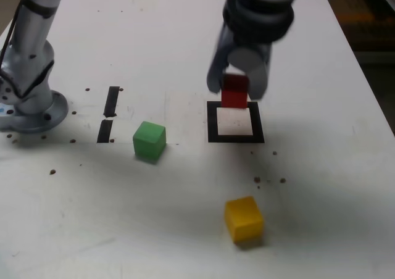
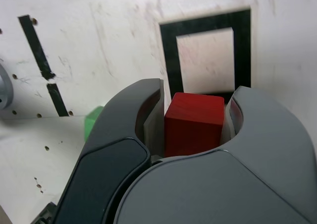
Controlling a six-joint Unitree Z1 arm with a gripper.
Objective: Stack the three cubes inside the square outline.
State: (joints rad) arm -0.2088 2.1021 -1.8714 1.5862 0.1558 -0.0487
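I have the red cube [image 2: 194, 122] clenched between my jaws [image 2: 194, 120], both pads pressed against its sides, so I judge this the first placing: the bottom block of the stack is in my grip and not yet set down. Just past it lies the square outline [image 2: 171, 55], its pale centre bare. In the exterior view the cube hangs above the outline's far edge, clear of the counter [image 1: 321, 168]. My next move, as I judge it, is to bring the cube over the pale centre, lower it flat and square to the border, then let go without nudging it. My wrist points steeply down from above. The green cube [image 1: 149, 139] sits near the exterior view's left of the outline, the yellow cube [image 1: 244, 218] well apart toward the camera; both wait.
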